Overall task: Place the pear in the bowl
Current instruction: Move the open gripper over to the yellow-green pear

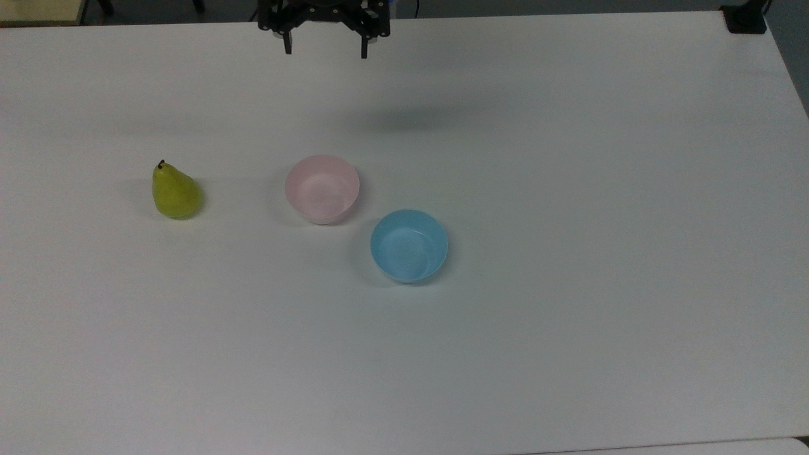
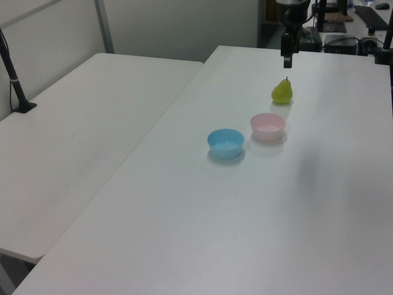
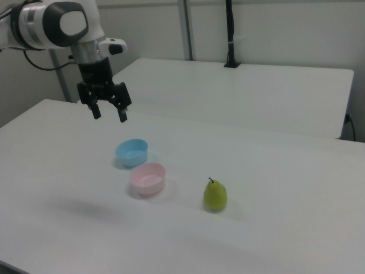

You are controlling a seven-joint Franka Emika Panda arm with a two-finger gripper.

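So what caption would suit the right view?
Open gripper hovers above a pear, pink bowl and blue bowl.

My yellow-green pear [image 1: 176, 192] standing upright on its rounded base, dark stem up, sitting at the top view's left of centre, my pale pink bowl [image 1: 322, 188] sitting open and empty near the frame's middle, well apart from the pear
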